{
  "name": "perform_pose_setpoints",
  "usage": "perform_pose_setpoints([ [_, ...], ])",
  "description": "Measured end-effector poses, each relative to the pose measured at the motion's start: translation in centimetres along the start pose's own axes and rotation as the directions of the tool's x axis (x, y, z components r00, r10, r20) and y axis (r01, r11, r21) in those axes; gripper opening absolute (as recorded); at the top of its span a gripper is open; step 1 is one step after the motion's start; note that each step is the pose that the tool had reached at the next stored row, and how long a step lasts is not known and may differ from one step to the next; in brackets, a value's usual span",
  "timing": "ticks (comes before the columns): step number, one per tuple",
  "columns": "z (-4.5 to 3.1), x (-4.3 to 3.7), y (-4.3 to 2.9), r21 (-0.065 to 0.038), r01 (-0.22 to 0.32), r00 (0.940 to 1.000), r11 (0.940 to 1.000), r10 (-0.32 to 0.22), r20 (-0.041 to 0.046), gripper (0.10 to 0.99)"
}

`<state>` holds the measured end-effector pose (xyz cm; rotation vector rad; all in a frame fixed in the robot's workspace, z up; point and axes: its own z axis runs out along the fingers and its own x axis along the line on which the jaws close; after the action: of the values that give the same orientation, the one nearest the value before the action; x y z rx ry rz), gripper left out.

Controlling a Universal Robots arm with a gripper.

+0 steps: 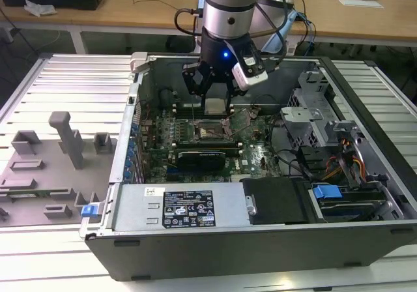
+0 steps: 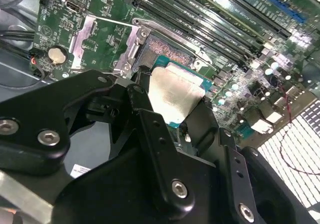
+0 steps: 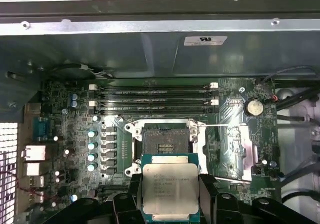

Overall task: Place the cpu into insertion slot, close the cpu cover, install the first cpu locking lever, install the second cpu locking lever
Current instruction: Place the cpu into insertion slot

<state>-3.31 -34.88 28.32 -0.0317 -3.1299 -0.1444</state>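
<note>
Grips the cpu (image 3: 170, 189) by two opposite edges between the black fingers (image 3: 133, 198) of the pincer (image 3: 170, 198), pale top up, in the first wrist view. Holds it in the air, just short of the open socket (image 3: 165, 140) and not seated. Past the socket's side, the cpu cover (image 3: 235, 151), swung open over the green motherboard (image 3: 65, 134). Further on, long memory slots (image 3: 155, 96), then the grey case wall (image 3: 150, 49). In the exterior view, hangs inside the open computer case (image 1: 260, 240) on the slatted bench (image 1: 65, 77).
</note>
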Motion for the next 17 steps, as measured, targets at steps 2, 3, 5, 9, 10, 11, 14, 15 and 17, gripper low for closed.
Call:
perform_pose_setpoints([
  [2, 0.45, -0.01, 0.04, 0.0, 0.0, 1.0, 1.0, 0.0, -0.0001, 0.541],
  [3, 0.56, -0.01, 0.03, 0.0, -0.001, 1.0, 1.0, 0.001, 0.0, 0.541],
  [5, 0.63, 0.0, 0.02, 0.0, -0.025, 0.9997, 0.9997, 0.025, 0.0022, 0.541],
  [9, 0.75, 0.0, 0.01, -0.002, -0.125, 0.9921, 0.9922, 0.125, 0.0113, 0.541],
  [10, 0.76, -0.01, 0.01, -0.002, -0.149, 0.9887, 0.9888, 0.149, 0.0136, 0.541],
  [11, 0.78, 0.0, 0.01, -0.003, -0.17, 0.9854, 0.9855, 0.17, 0.0154, 0.541],
  [14, 0.91, -0.01, 0.0, -0.005, -0.235, 0.9717, 0.9719, 0.235, 0.0215, 0.541],
  [15, 0.94, -0.01, 0.0, -0.005, -0.251, 0.9678, 0.9681, 0.251, 0.0228, 0.541],
  [17, 1.09, -0.01, -0.02, -0.007, -0.313, 0.9493, 0.9497, 0.313, 0.0284, 0.541],
])
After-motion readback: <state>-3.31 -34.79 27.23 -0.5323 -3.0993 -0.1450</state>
